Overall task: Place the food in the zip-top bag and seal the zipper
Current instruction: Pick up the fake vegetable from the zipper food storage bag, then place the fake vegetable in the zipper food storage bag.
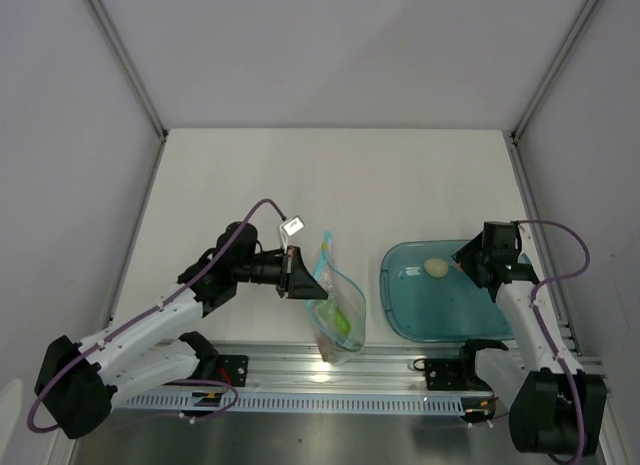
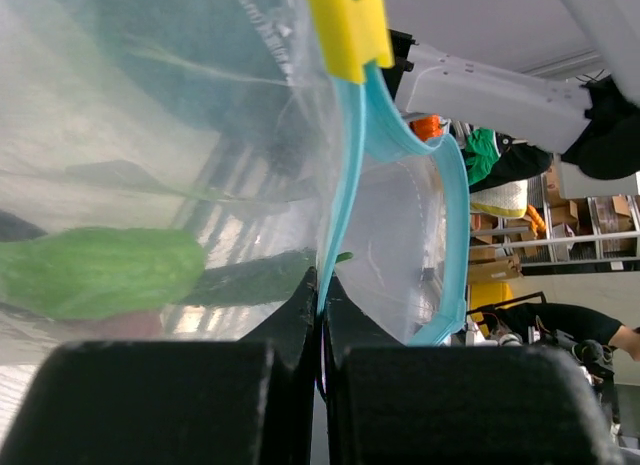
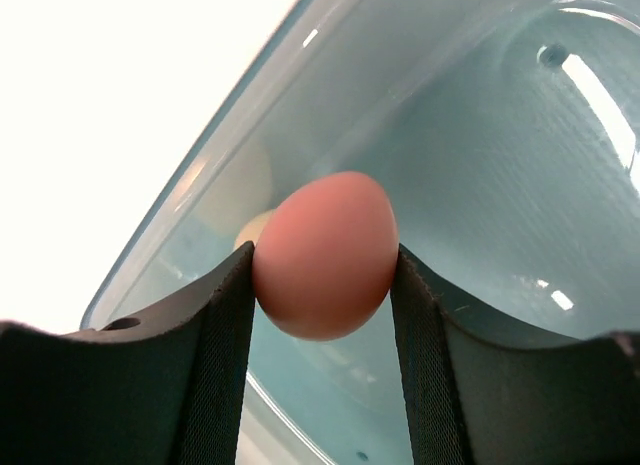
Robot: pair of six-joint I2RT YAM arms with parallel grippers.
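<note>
The bag (image 1: 338,310), clear and crinkly with a light blue zipper (image 2: 452,215), is between the arms by the table's (image 1: 300,175) near edge, with a green cucumber (image 2: 100,272) inside. The left claw (image 2: 320,300) pinches its mouth edge. The right claw (image 3: 322,270) grips a pink egg (image 3: 325,250) over the teal tray (image 1: 400,320), near a cream egg (image 1: 436,268).

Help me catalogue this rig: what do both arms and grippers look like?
Both the left arm and right arm have white links with black joints and bases, each trailing a purple cable. The left gripper and right gripper have flat black fingers.
</note>
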